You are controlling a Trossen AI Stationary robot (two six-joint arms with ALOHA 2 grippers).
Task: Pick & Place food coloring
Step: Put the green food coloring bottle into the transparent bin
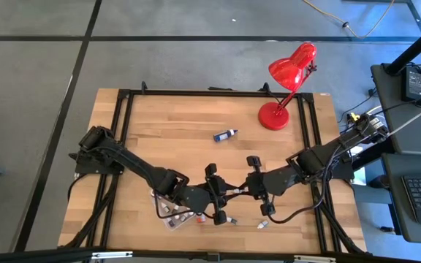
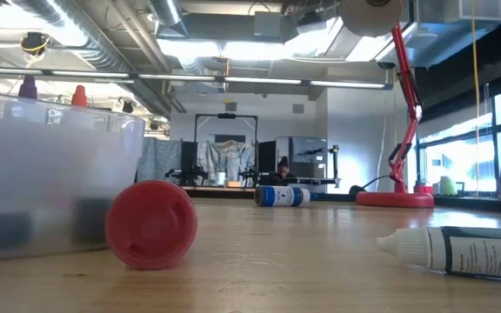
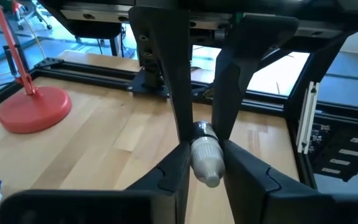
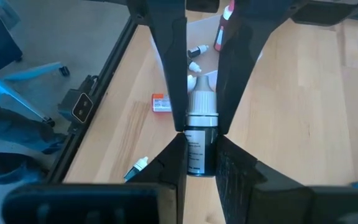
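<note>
You are mid-handover: both hands meet over the wooden table (image 1: 174, 124), just beside the clear rectangular plastic tray (image 1: 168, 217), the landmark here. The right hand (image 4: 201, 134) is clamped on a small dark dropper bottle with a white ribbed cap (image 4: 201, 134), its printed label showing between the black fingers. The left hand (image 3: 204, 146) has its fingers closed in around the pale rounded cap (image 3: 206, 158) of what is probably that same bottle; whether it grips firmly you cannot tell.

Judging from this, next you need one hand to let go cleanly, then carry the bottle over the tray's thin, see-through wall.

More bottles lie loose: a blue-labelled bottle (image 1: 225, 134) well beyond the tray toward the glossy red desk lamp (image 1: 287, 80), a white-tipped dark bottle (image 2: 455, 249) and a red round-capped bottle (image 2: 151, 223) on their sides near the tray.
</note>
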